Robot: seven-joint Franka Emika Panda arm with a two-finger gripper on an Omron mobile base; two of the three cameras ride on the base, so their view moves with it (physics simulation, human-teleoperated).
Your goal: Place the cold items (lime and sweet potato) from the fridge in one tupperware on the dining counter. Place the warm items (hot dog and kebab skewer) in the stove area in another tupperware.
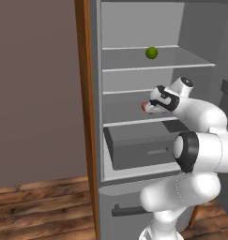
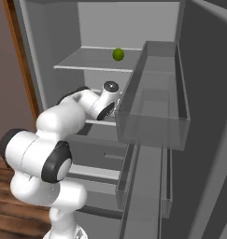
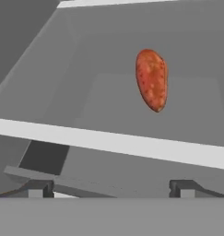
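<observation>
From my station, the open fridge (image 1: 96,117) fills the left base view; my gripper (image 3: 111,188) reaches into its middle shelf, jaws spread wide and holding nothing. The sweet potato (image 3: 151,79) lies upper right of centre in the hand view, well apart from the fingertips. The lime (image 1: 151,52) sits upper right, one shelf higher. I judge nothing packed yet; all four items remain.
</observation>
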